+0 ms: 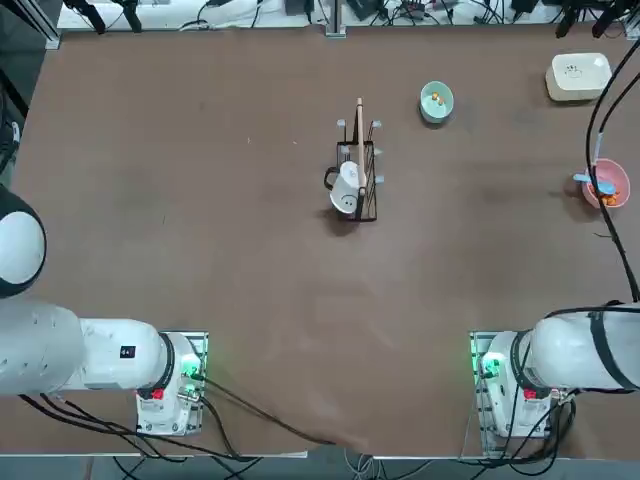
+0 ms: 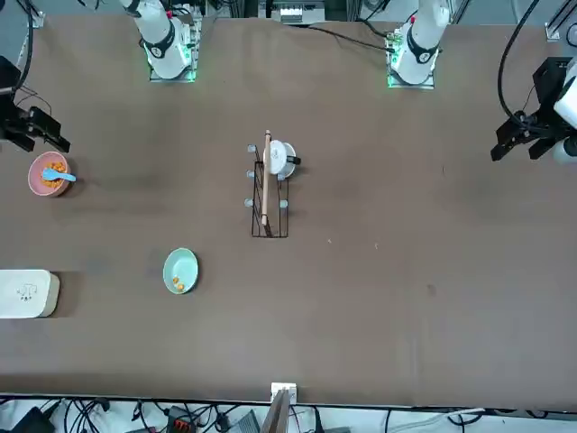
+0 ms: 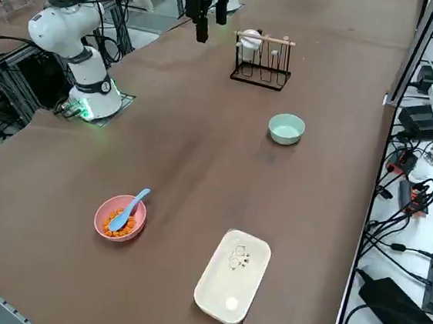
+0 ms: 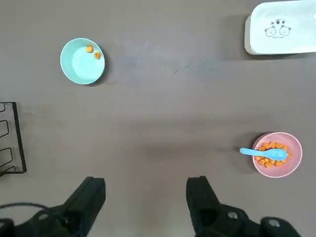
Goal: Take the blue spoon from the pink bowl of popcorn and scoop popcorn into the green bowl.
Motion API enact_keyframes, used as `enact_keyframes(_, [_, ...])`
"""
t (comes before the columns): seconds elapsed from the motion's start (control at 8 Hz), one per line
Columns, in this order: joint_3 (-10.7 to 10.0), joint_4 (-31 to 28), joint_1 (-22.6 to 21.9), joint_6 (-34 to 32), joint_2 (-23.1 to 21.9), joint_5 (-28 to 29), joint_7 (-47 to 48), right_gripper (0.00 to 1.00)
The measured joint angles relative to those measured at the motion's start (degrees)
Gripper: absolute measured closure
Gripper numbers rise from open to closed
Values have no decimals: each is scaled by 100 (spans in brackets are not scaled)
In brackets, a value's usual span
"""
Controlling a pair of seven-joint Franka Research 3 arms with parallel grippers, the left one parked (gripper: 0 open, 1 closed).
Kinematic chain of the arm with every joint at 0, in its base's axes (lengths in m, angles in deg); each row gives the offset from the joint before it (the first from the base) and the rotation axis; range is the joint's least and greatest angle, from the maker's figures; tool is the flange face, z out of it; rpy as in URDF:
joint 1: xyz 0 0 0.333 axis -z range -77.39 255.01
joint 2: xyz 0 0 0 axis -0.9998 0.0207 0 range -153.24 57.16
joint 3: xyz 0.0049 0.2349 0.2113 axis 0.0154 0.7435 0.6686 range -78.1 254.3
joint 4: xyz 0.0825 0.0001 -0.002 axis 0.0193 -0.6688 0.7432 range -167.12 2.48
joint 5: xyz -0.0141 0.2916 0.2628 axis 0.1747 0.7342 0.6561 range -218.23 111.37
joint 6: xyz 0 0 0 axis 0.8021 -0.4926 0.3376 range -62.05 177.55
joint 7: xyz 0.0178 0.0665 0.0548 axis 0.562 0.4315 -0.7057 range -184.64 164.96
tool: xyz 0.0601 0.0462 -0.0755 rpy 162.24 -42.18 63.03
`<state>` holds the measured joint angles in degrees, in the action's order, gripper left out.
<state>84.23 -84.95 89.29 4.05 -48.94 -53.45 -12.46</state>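
**Open claw high above the brown desk, spoon resting in the pink bowl**

The right claw (image 4: pixel 145 197) hangs above bare desk with its two dark, blocky fingers (image 4: pixel 89 195) set wide apart and nothing between them. In the front view it shows as a black shape (image 2: pixel 32 126) at the desk edge just beside the pink bowl.

The small round salmon-pink bowl (image 4: pixel 291 160) holds a heap of tiny orange puffed popcorn (image 4: pixel 271 147). The small light-blue plastic spoon (image 4: pixel 261 153) lies in it, its scoop on the popcorn and its short thin handle sticking out over the rim. The spoon looks smooth and glossy.

The small round pale mint-green bowl (image 4: pixel 79 64) stands well apart from the pink one, and a few orange pieces lie inside it near the rim.

A cream-white box with rounded corners (image 4: pixel 281 27), with a small animal drawing on its lid, sits near the desk corner. A black wire rack (image 1: pixel 360 180) with a wooden bar stands in the middle of the matte brown desk (image 1: pixel 200 220), carrying a white mug with a face (image 1: pixel 346 190). Nothing lies between the two bowls.
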Motion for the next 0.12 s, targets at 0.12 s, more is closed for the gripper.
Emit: enact_keyframes(0.12, [11, -4, 3, 5, 0, 0, 0, 0])
